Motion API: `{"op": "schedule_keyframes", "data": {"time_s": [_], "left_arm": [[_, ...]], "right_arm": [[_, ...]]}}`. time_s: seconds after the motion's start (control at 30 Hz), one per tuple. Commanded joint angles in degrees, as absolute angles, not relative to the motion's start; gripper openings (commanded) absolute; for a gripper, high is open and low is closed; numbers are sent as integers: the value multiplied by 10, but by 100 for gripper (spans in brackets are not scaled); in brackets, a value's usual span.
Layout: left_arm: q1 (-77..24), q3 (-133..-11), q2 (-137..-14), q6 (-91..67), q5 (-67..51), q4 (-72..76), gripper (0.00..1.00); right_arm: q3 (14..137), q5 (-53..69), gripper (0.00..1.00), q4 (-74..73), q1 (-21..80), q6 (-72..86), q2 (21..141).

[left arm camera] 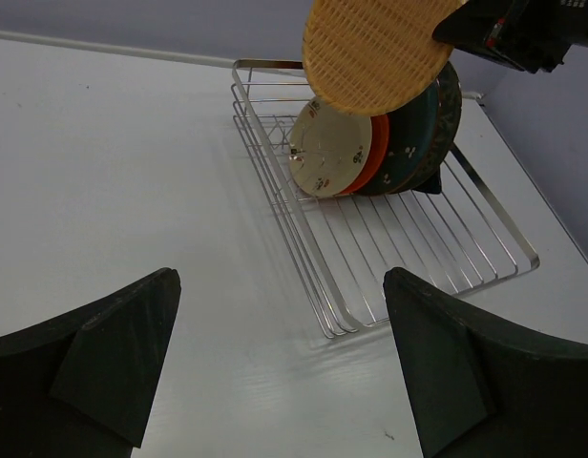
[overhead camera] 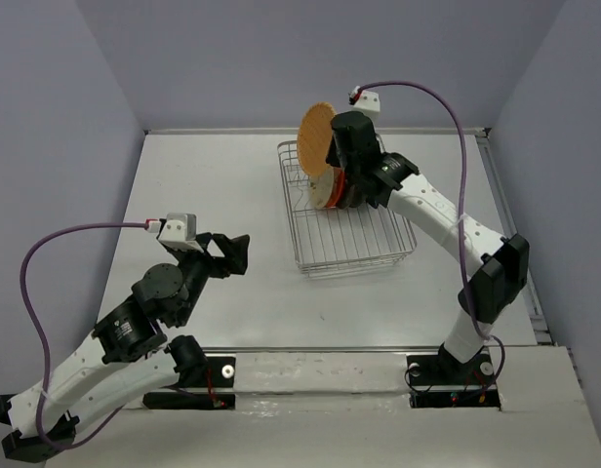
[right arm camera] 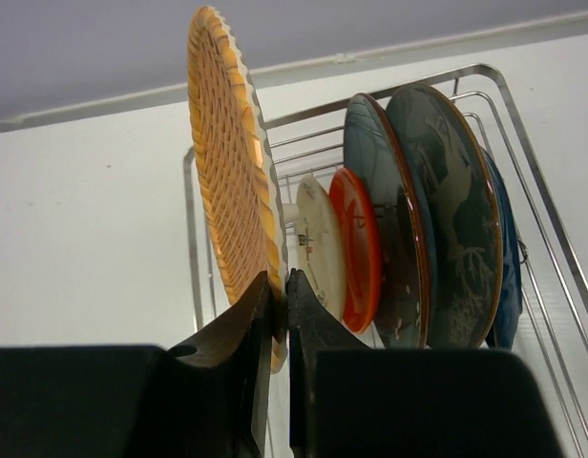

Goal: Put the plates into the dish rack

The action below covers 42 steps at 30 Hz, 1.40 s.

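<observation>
Tan plate pinched in right tool, above dish rack

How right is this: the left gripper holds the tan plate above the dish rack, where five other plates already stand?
Wrong arm. The right gripper holds the tan plate by its rim, as the right wrist view shows; the left gripper is open and empty. The rest is right: the plate is above the dish rack, where five other plates stand.
</observation>
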State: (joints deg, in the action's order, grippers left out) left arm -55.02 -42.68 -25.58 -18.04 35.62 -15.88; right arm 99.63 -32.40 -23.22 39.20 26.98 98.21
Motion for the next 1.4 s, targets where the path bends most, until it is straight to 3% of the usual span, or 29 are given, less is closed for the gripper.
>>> {"op": "schedule_keyframes", "data": {"time_s": [0.0,0.27,1.1,1.2,1.23,1.37], "left_arm": [[-548,-424,-244,-177,362,-135,99],[-548,-424,-234,-174,354,-133,99],[-540,-421,-243,-173,352,-132,99],[-539,-422,-250,-174,356,-134,99],[-539,-422,-250,-176,359,-135,99],[-538,-421,-258,-177,363,-136,99]], "right_arm": [[1060,-415,7,-246,406,278,1018],[1064,-461,7,-264,424,290,1061],[1061,-414,7,-267,446,288,1162],[1056,-405,16,-267,446,291,1159],[1056,-401,26,-269,446,290,1157],[1048,-398,45,-270,446,288,1126]]}}
